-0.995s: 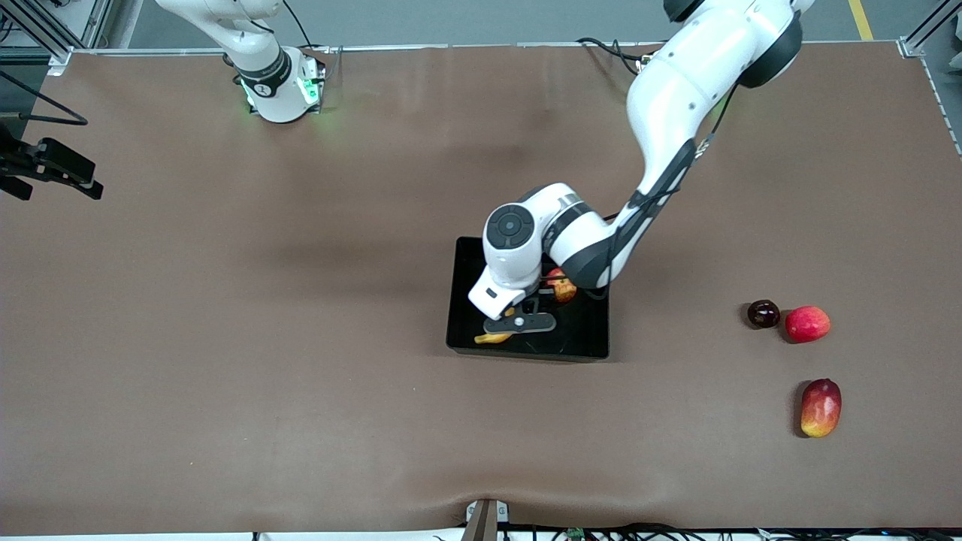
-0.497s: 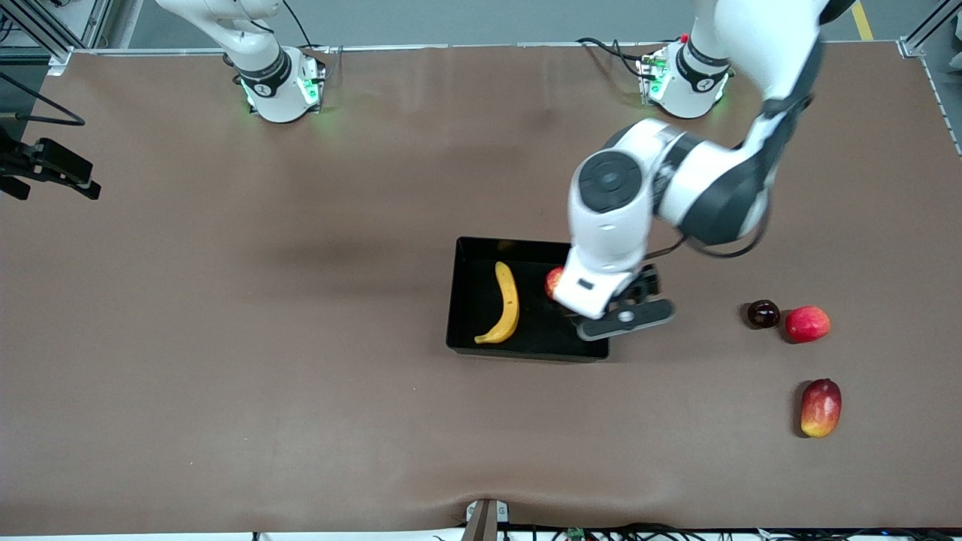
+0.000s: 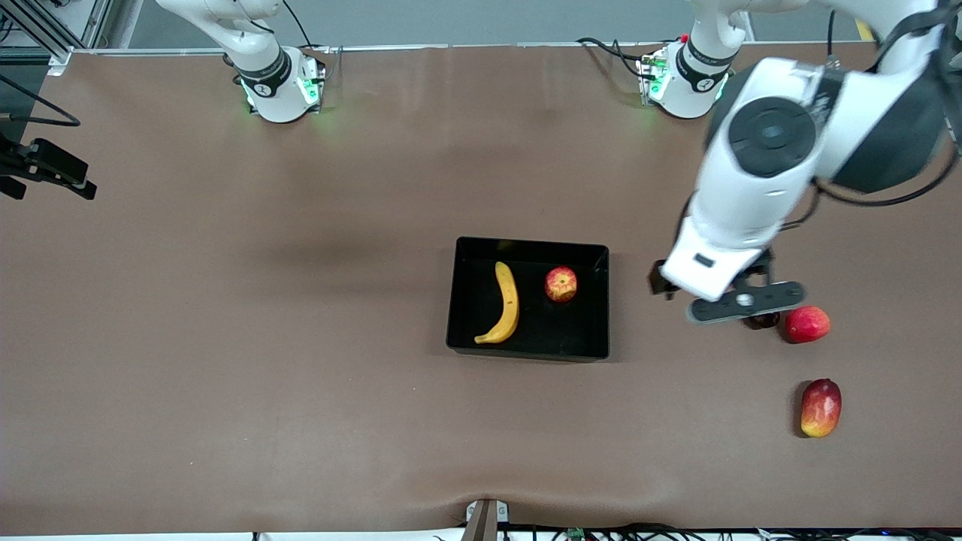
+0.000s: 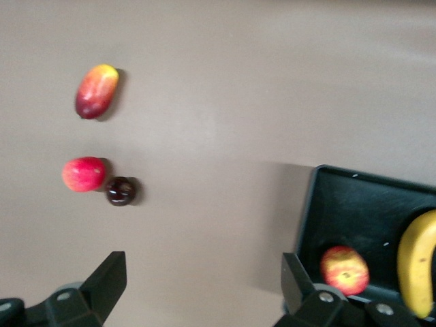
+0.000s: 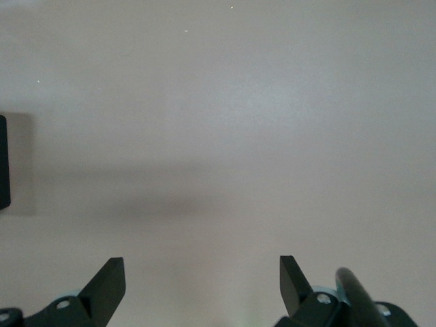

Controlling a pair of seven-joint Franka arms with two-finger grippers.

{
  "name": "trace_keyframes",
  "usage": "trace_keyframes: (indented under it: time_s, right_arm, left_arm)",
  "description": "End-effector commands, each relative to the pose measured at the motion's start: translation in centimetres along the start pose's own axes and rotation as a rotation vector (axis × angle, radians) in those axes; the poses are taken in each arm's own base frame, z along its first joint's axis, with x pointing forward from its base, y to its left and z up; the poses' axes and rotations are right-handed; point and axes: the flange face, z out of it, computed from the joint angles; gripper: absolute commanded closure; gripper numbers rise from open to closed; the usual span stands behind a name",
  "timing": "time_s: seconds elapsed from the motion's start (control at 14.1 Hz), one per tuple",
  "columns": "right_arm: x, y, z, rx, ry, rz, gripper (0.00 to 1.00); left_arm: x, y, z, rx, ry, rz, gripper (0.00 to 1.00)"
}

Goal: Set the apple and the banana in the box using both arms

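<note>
The black box (image 3: 526,248) sits mid-table. The yellow banana (image 3: 508,303) lies in it toward the right arm's end, and the red-and-yellow apple (image 3: 561,284) lies beside the banana. My left gripper (image 3: 710,279) is open and empty, up in the air over bare table between the box and the loose fruits. The left wrist view shows its gripper (image 4: 204,267) spread wide, with the box (image 4: 354,204), apple (image 4: 345,270) and banana (image 4: 417,272) off to one side. My right gripper (image 5: 202,272) is open and empty over bare table; that arm waits.
Toward the left arm's end lie a pinkish-red round fruit (image 3: 807,324), a small dark fruit (image 3: 763,321) partly under the left hand, and an oval red-and-yellow fruit (image 3: 821,407) nearer the front camera. All three show in the left wrist view (image 4: 83,174).
My left gripper has left the banana lying in the box, risen, and swung away toward the left arm's end of the table. The right arm has barely moved.
</note>
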Motion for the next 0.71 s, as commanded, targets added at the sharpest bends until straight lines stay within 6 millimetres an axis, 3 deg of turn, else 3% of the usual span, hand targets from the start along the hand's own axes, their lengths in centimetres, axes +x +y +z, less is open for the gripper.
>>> trace_keyframes:
  time_s: [0.0, 0.14, 0.36, 0.5, 0.64]
  right_arm:
    - [0.1, 0.4, -0.3, 0.019, -0.003, 0.002, 0.00]
    - [0.1, 0.6, -0.2, 0.019, -0.006, 0.005, 0.00]
    - [0.1, 0.4, -0.2, 0.019, -0.006, 0.002, 0.00]
    - [0.1, 0.5, -0.2, 0.019, -0.008, 0.004, 0.00]
    - [0.1, 0.4, -0.2, 0.019, -0.008, 0.002, 0.00]
  left_arm:
    - [-0.3, -4.4, -1.3, -0.001, -0.025, 0.061, 0.00]
    - [0.2, -7.5, -1.5, -0.025, -0.038, 0.052, 0.00]
    - [-0.4, -9.6, -3.2, -0.055, -0.036, 0.059, 0.00]
    - [-1.5, -10.2, -4.1, -0.064, -0.048, 0.093, 0.00]
    - [-3.2, -12.7, -4.5, -0.096, -0.073, 0.050, 0.00]
